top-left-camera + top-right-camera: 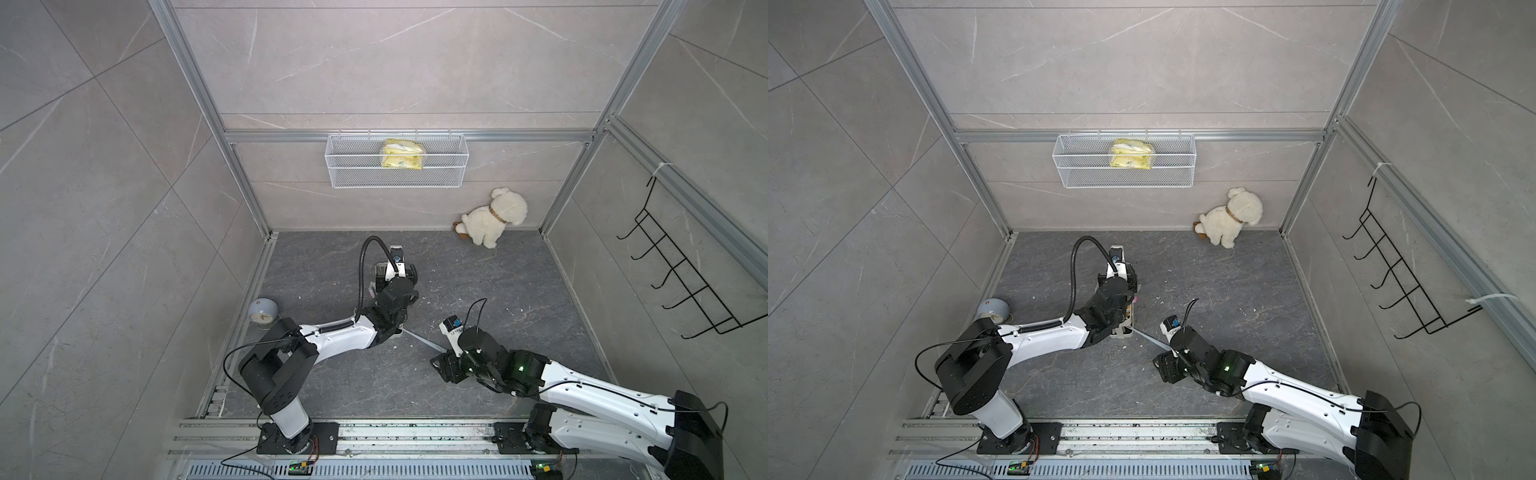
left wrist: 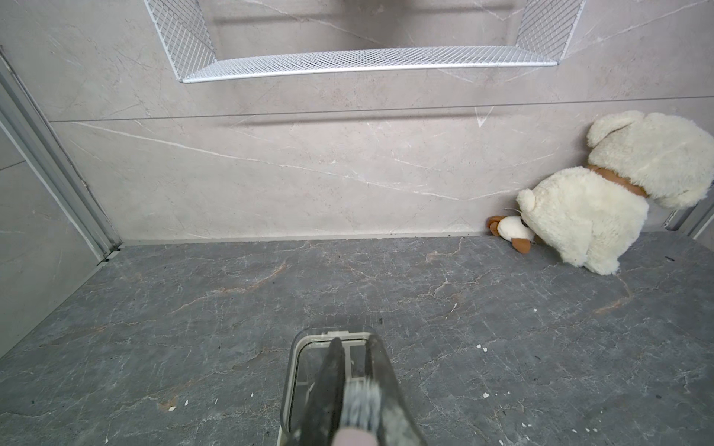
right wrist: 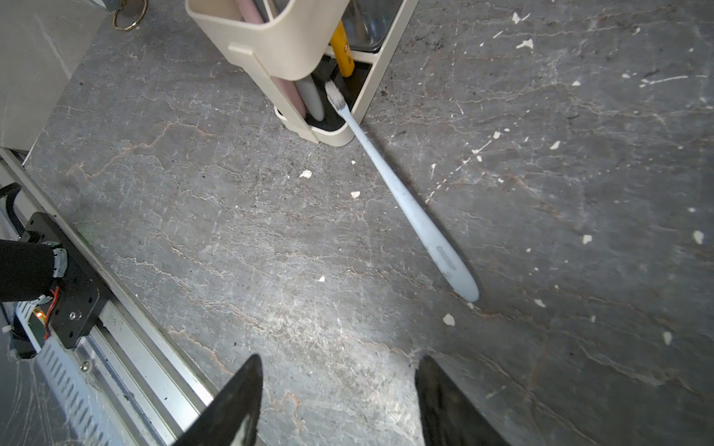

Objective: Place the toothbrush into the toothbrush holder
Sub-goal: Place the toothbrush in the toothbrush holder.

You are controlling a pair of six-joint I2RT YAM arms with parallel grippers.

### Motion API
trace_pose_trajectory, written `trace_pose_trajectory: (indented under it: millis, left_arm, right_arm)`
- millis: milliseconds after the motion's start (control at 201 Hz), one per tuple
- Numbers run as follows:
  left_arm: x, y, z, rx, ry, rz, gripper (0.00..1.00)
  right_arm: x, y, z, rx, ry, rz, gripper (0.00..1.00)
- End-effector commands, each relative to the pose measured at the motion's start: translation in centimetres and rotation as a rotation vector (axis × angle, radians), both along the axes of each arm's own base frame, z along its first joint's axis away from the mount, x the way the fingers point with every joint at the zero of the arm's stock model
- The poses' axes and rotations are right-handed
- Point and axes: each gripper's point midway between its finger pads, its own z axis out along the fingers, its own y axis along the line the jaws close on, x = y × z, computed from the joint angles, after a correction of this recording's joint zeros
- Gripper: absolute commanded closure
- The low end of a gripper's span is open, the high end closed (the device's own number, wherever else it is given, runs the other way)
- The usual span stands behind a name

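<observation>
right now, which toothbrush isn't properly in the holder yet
The pale blue toothbrush: only its bristle head leans over the rim of the toothbrush holder, handle slanting down to the floor. The pink toothbrush and grey handle sit inside it.

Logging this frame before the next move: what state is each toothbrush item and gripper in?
Cream plastic toothbrush holder: standing on dark stone floor, other handles inside.
Pale blue plastic toothbrush: leaning, head in holder, handle end on floor.
Left gripper: shut on pinkish-handled toothbrush.
Right gripper: open, empty.
</observation>
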Motion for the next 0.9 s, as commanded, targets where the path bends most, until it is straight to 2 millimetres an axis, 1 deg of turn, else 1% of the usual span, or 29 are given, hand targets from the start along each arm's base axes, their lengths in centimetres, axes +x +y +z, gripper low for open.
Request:
trace_pose_trajectory:
  millis: [0,130,209,403,433,513,558,737,812,897]
  left_arm:
    - [0.0,0.1,1.4,-0.097,-0.070,0.005,1.00]
    - [-0.5,0.4,0.2,-0.098,-0.085,0.033,1.00]
    - [-0.9,0.5,-0.3,-0.093,-0.110,0.052,1.00]
    - [-1.4,-0.1,-1.2,-0.068,-0.124,0.065,1.00]
    - [-1.4,-0.1,-1.2,-0.069,-0.128,0.069,0.97]
    - [-1.7,-0.1,-1.4,-0.065,-0.136,0.079,0.86]
    - [-1.8,0.0,-1.3,-0.061,-0.139,0.084,0.81]
    - [-2.3,0.3,-0.6,-0.047,-0.159,0.111,0.71]
    - [-2.5,0.4,-0.2,-0.040,-0.165,0.117,0.65]
    - [-2.8,0.4,0.5,-0.038,-0.174,0.126,0.60]
  right_arm:
    - [0.1,-0.5,-0.4,-0.015,-0.022,-0.006,0.35]
    - [0.1,-0.5,-1.0,-0.015,-0.016,-0.011,0.35]
    - [0.1,-0.5,-1.3,-0.013,-0.013,-0.013,0.35]
    - [0.2,-0.5,-2.0,-0.018,-0.010,-0.019,0.35]
    - [0.2,-0.5,-2.1,-0.022,-0.009,-0.016,0.35]
    - [0.2,-0.5,-2.4,-0.029,-0.007,-0.016,0.35]
    - [0.2,-0.5,-2.5,-0.030,-0.006,-0.016,0.35]
    - [0.1,-0.6,-2.5,-0.024,-0.009,-0.020,0.35]
    - [0.1,-0.7,-2.5,-0.026,-0.009,-0.021,0.35]
    - [0.0,-0.7,-2.5,-0.030,-0.009,-0.012,0.35]
